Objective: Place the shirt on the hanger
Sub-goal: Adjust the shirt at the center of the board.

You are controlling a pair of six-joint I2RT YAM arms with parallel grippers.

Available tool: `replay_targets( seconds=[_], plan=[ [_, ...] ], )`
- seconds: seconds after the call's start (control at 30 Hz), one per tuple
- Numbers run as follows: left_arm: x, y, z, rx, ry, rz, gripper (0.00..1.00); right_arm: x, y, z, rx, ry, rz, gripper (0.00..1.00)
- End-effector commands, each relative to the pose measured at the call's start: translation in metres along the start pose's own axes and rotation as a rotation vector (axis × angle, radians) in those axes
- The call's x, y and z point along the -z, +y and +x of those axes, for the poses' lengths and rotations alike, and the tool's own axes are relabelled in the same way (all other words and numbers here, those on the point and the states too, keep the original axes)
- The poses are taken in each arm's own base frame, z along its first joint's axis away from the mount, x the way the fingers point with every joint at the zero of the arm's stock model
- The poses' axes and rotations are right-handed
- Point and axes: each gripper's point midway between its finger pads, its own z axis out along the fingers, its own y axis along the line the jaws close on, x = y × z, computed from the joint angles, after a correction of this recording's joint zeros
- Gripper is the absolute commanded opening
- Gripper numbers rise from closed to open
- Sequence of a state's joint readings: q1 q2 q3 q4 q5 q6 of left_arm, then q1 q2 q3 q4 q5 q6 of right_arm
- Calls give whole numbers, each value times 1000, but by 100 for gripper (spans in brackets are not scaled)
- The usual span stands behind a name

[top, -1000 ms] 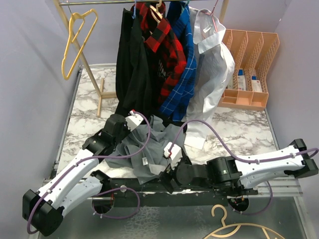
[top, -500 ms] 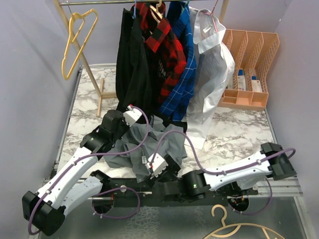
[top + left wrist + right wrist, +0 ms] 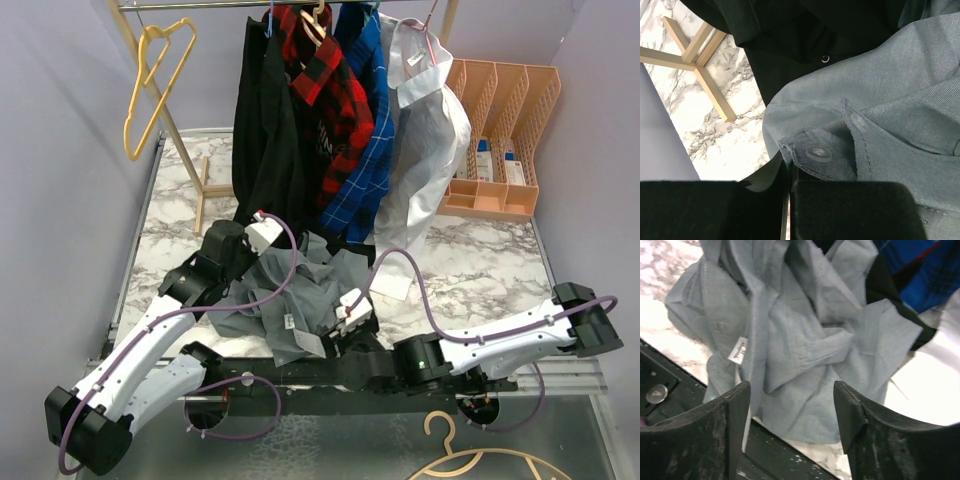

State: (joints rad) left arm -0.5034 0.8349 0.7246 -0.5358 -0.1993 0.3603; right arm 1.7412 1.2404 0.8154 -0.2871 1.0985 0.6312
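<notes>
Left gripper (image 3: 789, 186): we're pinching shirt (image 3: 900, 95) hem, fingers pressed together. Right gripper (image 3: 792, 402): we're hovering above shirt, fingers spread. Shirt lying crumpled at near edge of marble table (image 3: 480, 270). Hanger (image 3: 134, 108) hanging on rack (image 3: 200, 5), well apart.

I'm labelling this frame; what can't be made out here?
Top, right wrist views: the shirt has its sleeves hidden by its own folds.
Top view: the left gripper fingers sit under its own wrist.
Top view: the tan hanger is cut by the bottom edge.
Top view: the yellow hanger hook is too thin to show what holds it.
</notes>
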Motion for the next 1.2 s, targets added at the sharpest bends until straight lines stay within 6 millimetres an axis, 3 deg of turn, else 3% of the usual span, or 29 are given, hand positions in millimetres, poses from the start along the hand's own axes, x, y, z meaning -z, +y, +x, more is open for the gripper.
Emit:
replay_targets(
  seconds=[0.0,0.13,0.47,0.83,1.17],
  plan=[
    [7,2,-10,27,-41,13,0,-11,41,6,-36,18,-103,69],
    [8,2,-9,35,-39,18,0,-26,56,15,-25,43,-105,70],
    [13,3,-2,26,-24,15,0,-58,59,13,-63,18,-156,66],
    [11,0,1,28,-18,26,0,-77,90,41,-33,93,-229,59],
    [9,-2,6,26,-11,26,0,-66,68,56,-52,136,-194,35]
  ],
)
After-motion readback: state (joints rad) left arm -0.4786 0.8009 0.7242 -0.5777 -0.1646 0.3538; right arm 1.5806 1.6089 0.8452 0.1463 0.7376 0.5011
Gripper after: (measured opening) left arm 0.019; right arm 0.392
